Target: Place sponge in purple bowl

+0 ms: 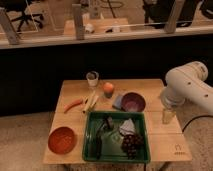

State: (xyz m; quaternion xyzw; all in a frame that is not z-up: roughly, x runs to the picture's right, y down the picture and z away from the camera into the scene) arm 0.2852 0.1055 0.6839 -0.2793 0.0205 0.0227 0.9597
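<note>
The sponge (118, 102), a small blue-grey pad, lies on the wooden table (165, 142), touching the left side of the purple bowl (133, 102). The bowl sits just behind the green tray and looks empty. My gripper (168, 117) hangs from the white arm (189, 85) over the table's right side. It is to the right of the bowl and well away from the sponge.
A green tray (117, 151) in front holds dark grapes (131, 143), a pale wedge (128, 126) and dark utensils. An orange-red bowl (62, 139) sits front left. A carrot (73, 105), pale sticks (91, 102), an orange fruit (108, 89) and a cup (92, 77) stand behind.
</note>
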